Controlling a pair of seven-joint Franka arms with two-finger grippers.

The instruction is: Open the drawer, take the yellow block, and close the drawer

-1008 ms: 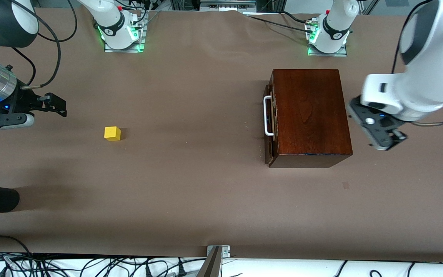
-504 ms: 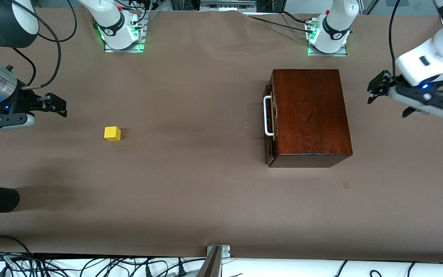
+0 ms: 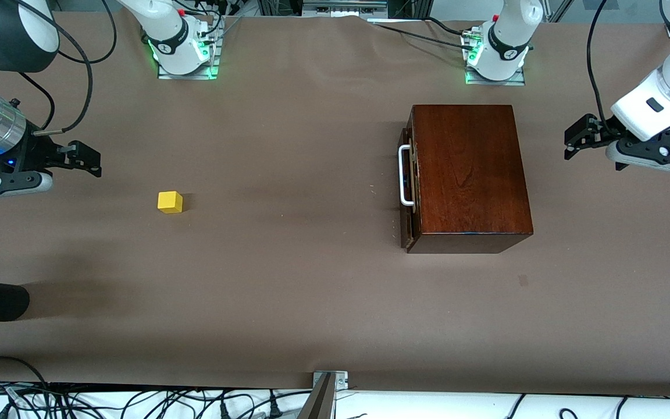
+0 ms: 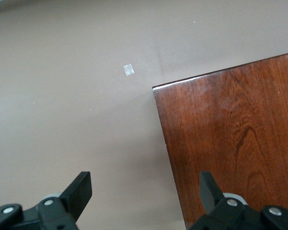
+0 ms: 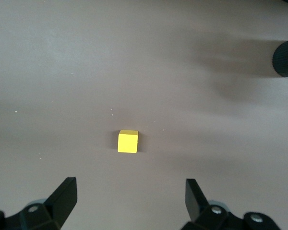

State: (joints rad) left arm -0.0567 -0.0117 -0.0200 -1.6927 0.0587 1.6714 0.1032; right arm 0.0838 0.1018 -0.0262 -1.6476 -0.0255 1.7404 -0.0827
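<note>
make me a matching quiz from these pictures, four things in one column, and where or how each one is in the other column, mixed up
1. drawer
2. yellow block
3. left gripper
4. right gripper

A. open, in the air above the table near the yellow block
B. pushed in, white handle facing the right arm's end
C. open, in the air beside the wooden box
D. lying on the bare table

Pairs: 1-B, 2-D, 3-C, 4-A

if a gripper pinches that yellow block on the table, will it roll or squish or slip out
The yellow block looks like a rigid cube with flat, plain faces, so it probably won't squish or roll; a nudge would more likely slide it across the brown table cover. It is small, so likely light. Its faces look smooth, so an off-centre pinch might let it twist or slip.
</note>
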